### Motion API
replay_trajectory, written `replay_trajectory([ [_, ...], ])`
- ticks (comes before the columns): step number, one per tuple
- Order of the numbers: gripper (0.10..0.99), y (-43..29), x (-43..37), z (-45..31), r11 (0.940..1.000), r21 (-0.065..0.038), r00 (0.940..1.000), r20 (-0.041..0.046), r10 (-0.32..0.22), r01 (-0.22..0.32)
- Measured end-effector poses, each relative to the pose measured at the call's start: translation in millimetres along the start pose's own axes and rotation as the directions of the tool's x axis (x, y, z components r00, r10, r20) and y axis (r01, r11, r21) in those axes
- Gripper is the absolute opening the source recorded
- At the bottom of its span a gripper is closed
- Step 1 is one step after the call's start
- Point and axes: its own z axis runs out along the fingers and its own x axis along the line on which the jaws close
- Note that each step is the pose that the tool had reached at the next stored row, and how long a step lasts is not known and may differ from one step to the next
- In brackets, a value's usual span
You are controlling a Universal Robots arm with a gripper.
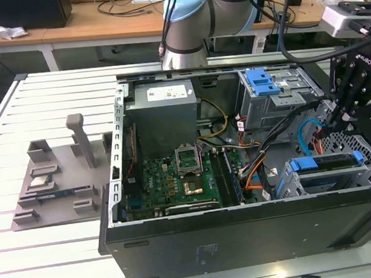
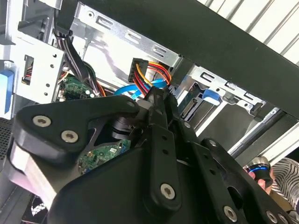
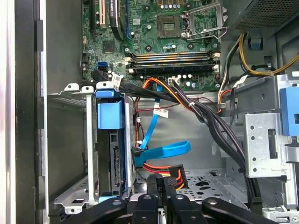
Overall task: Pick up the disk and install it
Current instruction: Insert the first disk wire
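I see an open computer case (image 1: 201, 245) lying on a white slatted table (image 1: 47, 268), its green motherboard (image 1: 176, 182) at the center of the exterior view. A grey plastic stand (image 1: 52, 180) sits at the left. Across the top runs a cluttered wooden desk (image 1: 97, 20).

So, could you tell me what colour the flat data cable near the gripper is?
Blue; the flat data cable shows best in the first wrist view.

I see the black gripper (image 1: 337, 118) over a black computer case (image 1: 246, 238) with a green motherboard (image 1: 176, 179), bright blue disk (image 1: 324, 162) bracket, and grey moulded stand (image 1: 53, 183).
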Motion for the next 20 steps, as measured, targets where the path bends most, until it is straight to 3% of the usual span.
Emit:
replay_trajectory([
  [5,0.169,0.0,2.1,0.1,1.0000,0.000,1.0000,0.0000,0.000,0.000],
  [14,0.169,1.7,36.5,4.1,1.0000,0.000,1.0000,0.0001,0.000,0.000],
  [20,0.169,3.7,39.0,11.6,1.0000,0.000,1.0000,-0.0002,-0.004,0.004],
])
